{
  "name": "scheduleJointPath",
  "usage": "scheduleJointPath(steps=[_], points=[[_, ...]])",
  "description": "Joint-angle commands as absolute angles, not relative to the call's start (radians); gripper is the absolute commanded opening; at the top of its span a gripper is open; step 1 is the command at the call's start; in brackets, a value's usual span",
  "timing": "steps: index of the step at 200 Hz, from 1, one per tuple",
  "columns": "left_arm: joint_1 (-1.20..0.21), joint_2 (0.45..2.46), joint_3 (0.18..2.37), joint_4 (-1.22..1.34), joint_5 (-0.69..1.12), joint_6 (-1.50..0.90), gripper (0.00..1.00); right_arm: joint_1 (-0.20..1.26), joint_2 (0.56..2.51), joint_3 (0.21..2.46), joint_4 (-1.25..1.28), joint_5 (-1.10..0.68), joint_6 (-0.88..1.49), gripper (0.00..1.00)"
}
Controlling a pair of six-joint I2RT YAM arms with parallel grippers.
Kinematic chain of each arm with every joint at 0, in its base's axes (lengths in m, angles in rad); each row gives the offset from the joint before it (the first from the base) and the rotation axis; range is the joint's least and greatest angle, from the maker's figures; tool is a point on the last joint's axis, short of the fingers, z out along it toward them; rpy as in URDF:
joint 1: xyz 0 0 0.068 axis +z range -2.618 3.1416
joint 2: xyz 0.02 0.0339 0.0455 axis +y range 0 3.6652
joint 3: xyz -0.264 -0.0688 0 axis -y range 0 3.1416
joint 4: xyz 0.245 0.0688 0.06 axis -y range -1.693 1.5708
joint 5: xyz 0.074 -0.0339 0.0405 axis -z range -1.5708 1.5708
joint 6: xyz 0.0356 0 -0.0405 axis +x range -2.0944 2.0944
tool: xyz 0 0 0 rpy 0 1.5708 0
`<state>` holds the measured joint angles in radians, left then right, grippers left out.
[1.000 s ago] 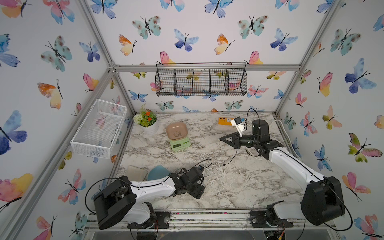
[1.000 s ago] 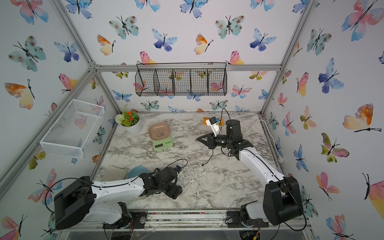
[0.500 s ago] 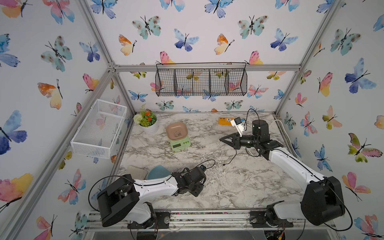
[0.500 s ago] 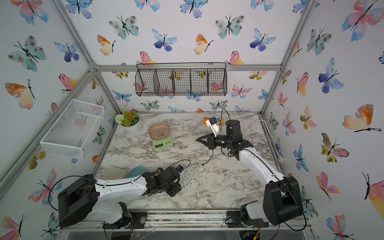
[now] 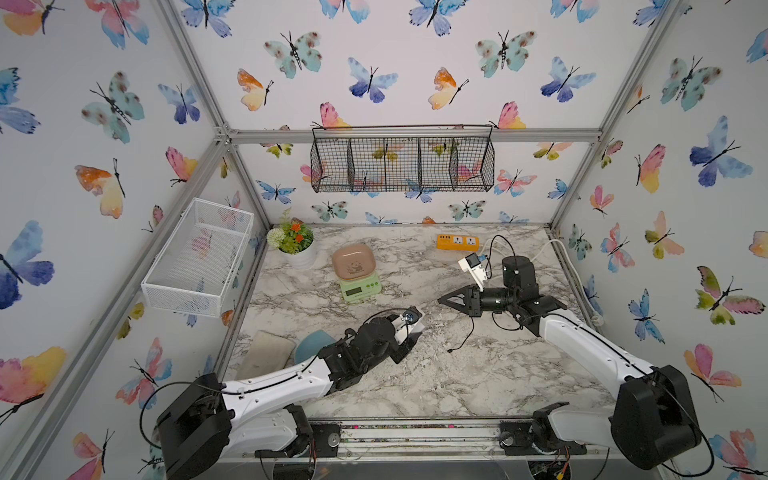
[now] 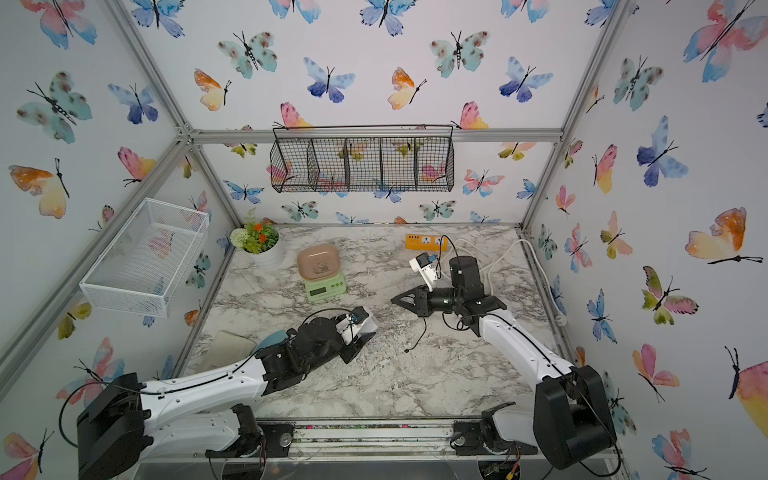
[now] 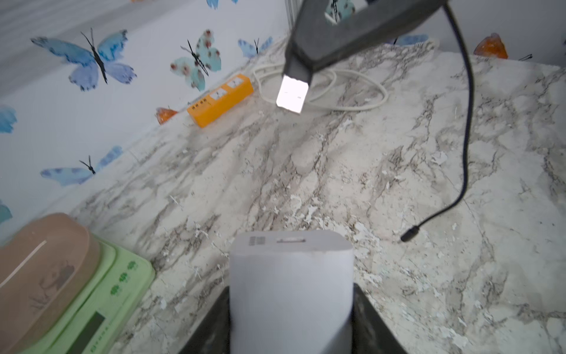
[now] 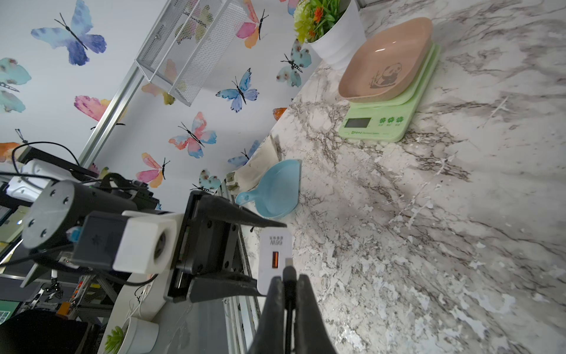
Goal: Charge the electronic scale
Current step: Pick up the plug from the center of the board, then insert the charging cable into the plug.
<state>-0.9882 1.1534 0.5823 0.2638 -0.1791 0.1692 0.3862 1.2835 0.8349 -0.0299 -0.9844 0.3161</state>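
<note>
alignment matters: left gripper [image 7: 291, 294] clamps the white charger cube [image 8: 274, 245]; right gripper [image 8: 289, 277] is pinched shut on the usb plug [image 7: 292, 95], just ahead. square the plug to the port [image 8: 275, 259], then push straight. electronic scale [image 5: 360, 286] sits near the left gripper, off to its side, apart.

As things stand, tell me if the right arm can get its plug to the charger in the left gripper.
Probably yes. The right gripper, shut on the USB plug, points at the white charger in the left gripper; the ports face it, nothing between.
</note>
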Motion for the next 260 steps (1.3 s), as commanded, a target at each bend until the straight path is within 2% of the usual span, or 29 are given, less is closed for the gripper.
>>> scheduleJointPath(steps=[1,26,70,200,260], points=[[-0.95,1.149,0.577,0.51,-0.083,0.37,0.2,0.418,1.253,0.812,-0.008,-0.998,0.328,0.02],[-0.938,1.174,0.561,0.599,-0.08,0.453,0.18,0.476,1.249,0.81,0.003,-0.988,0.324,0.02],[-0.923,1.156,0.506,0.673,-0.029,0.515,0.17,0.491,1.22,0.809,0.036,-0.96,0.327,0.02],[-0.922,1.136,0.484,0.689,0.03,0.509,0.16,0.502,1.202,0.78,0.129,-0.913,0.363,0.02],[-0.922,1.156,0.492,0.704,-0.008,0.5,0.16,0.511,1.21,0.775,0.128,-0.908,0.368,0.02]])
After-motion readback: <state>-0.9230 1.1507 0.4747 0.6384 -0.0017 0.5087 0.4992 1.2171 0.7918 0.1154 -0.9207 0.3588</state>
